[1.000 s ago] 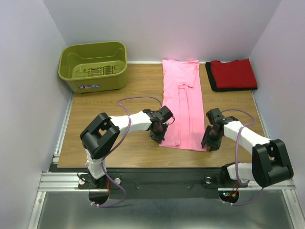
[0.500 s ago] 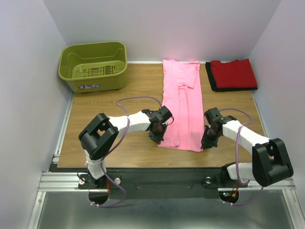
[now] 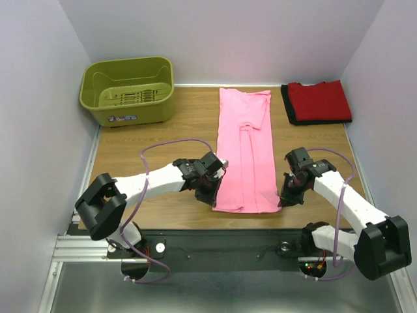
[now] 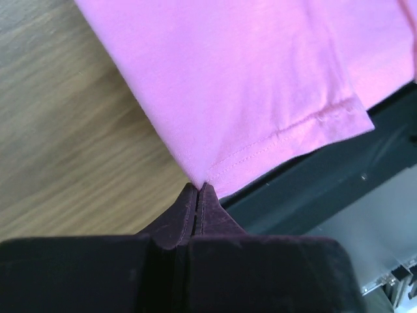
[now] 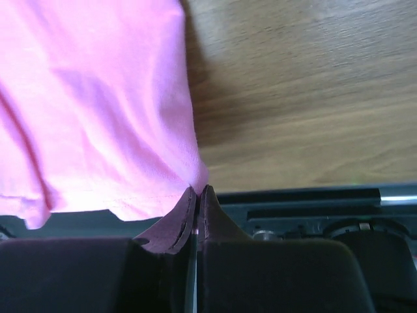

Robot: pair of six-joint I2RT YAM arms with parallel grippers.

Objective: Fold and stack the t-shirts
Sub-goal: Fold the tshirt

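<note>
The task is looking partly done: a red t-shirt (image 3: 319, 100) is lying folded at the far right corner of the worktop (image 3: 150, 140), sitting on a black t-shirt (image 3: 287, 107) of which only an edge is showing, so two garments seem to be stacked already. The pink t-shirt (image 3: 244, 153) is lying in the middle of the worktop as a long narrow strip, sleeves turned in, running from the far edge to the near edge; by my reading the lengthwise folds are made, while the crosswise folds and the move onto the stack are remaining. The olive-green basket (image 3: 130, 114) is sitting at the far left corner, well apart from the cloth. Both arms are reaching low over the near edge, forearms angling inward and wrists tipping down. The left gripper (image 4: 197, 189) is pinching the near left hem corner of the pink t-shirt, its jaws pressing together on the cloth; the right gripper (image 5: 197, 190) is doing the same at the near right corner, jaws pressing together on a small nip of hem.
</note>
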